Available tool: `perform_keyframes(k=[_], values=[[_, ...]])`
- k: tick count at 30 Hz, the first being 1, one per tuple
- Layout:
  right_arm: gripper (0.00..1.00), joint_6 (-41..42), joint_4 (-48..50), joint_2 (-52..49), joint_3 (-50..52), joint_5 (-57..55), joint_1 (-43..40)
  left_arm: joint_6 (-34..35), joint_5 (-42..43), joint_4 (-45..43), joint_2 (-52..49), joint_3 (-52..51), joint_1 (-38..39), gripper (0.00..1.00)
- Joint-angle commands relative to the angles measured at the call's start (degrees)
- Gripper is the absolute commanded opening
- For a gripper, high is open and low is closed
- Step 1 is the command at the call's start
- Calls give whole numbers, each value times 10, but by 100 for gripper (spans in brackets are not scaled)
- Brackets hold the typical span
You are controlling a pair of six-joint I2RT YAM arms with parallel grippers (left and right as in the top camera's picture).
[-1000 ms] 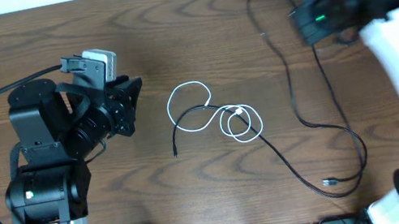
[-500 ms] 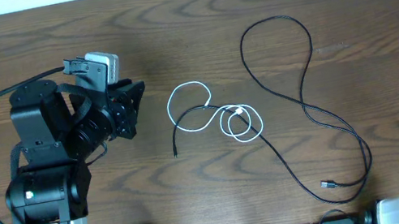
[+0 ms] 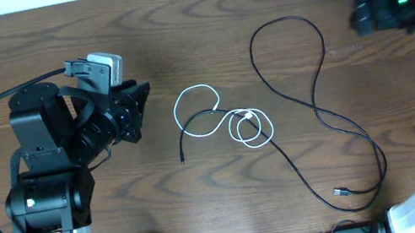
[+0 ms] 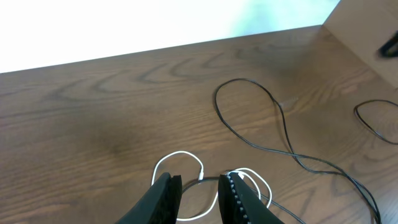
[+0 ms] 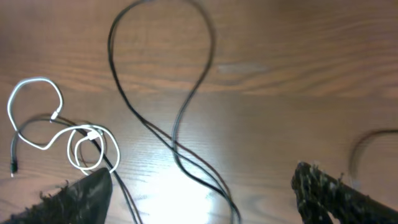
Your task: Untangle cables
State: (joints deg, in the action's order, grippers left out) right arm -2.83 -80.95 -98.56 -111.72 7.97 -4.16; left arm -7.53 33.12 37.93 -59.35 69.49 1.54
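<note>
The white cable [image 3: 252, 115] lies mid-bench [image 3: 24, 46] with a black cable [image 3: 298, 169] threaded through its coil. A long black cable [image 3: 322, 45] loops just right of it. I see my left hand [image 4: 200, 179] left of the white cable, fingers slightly apart and empty. My right hand [image 5: 199, 177], far right of it, is spread wide and empty.

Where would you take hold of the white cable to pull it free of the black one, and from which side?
Grip the white cable at the top arc of its large open loop, coming down from above. That arc lies flat, apart from the black cable threading its small coils, so only white gets pinched.
</note>
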Motion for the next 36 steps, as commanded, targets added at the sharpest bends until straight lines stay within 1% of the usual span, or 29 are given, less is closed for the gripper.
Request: perform_keyframes(k=[1,6,9,11,14,17,21,26,29,32,36], values=[[89,-13,61,13,101,-12,55,3,7,-3,3,-1,-2,26],[88,-9,207,40,247,-25,110,3,-28,0,3,-1,-2,26],[88,-2,306,84,342,-25,124,3,-43,3,3,-1,-2,26],[90,2,367,125,412,-22,125,2,-48,4,3,-1,-2,26],[93,2,419,164,494,-20,125,2,-47,2,3,-1,-2,26],[94,13,449,177,551,-11,125,3,-47,1,3,-1,-2,26],[94,15,468,176,591,26,127,3,-46,3,3,-1,-2,26],[95,15,492,176,629,39,139,2,-37,6,4,-1,-2,26],[97,-11,498,174,638,56,145,-5,-21,7,4,-1,-2,26],[98,-35,502,157,638,55,147,-6,-14,7,4,-1,-2,26],[96,-31,525,110,638,22,147,-8,-14,13,4,-1,-2,26]])
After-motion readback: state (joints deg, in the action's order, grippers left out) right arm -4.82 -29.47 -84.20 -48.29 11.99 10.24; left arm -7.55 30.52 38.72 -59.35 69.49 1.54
